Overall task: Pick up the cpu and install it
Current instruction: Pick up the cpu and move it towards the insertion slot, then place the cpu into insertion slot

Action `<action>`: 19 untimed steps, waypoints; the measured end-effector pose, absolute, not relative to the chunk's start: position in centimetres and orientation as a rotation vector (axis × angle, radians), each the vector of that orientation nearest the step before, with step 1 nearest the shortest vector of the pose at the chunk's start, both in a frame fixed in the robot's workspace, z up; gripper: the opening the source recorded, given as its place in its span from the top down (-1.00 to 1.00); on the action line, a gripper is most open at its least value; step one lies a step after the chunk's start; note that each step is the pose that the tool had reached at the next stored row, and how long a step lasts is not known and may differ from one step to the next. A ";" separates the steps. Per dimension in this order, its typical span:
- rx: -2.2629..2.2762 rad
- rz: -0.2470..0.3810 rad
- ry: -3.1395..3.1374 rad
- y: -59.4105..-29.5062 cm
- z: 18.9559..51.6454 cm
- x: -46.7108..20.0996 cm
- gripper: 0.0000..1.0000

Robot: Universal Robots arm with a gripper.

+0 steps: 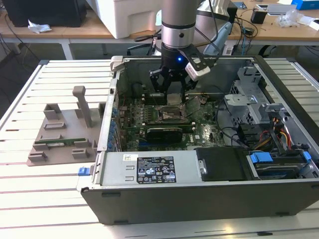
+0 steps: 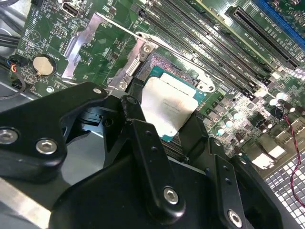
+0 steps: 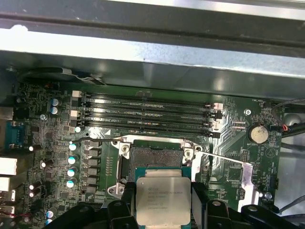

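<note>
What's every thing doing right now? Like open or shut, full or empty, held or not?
cpu, gripped from two sides and held over the socket.
end effector, shut on the cpu.
socket, open, the part that shows is bare.
socket cover, flipped open.
memory slots, empty except for one.
computer case, lying on its side, open on top.

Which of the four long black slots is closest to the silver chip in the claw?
The slot beside the socket's metal frame, farthest from the case wall. The other three lie beyond it from the cpu in the gripper.
</note>
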State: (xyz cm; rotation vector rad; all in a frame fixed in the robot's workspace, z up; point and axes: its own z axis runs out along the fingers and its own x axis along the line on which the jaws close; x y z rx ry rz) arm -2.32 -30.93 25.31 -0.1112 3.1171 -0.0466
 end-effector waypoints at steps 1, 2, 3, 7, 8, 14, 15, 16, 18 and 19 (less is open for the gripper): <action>-0.111 -0.047 3.117 -30.9 25.3 -2.3 -0.09; -0.111 -0.047 3.117 -30.9 25.3 -2.3 -0.09; -0.111 -0.047 3.117 -30.9 25.3 -2.3 -0.09; -0.009 -0.048 3.120 -30.9 25.3 -2.3 -0.09; 0.036 -0.049 3.120 -30.9 25.3 -2.3 -0.09; 0.224 -0.051 3.114 -30.9 25.3 -2.3 -0.09; 0.251 -0.051 3.113 -30.9 25.3 -2.3 -0.09; 0.267 -0.051 3.111 -30.9 25.3 -2.3 -0.09; 0.312 -0.052 3.108 -30.9 25.3 -2.3 -0.09; 0.329 -0.052 3.106 -30.9 25.3 -2.3 -0.09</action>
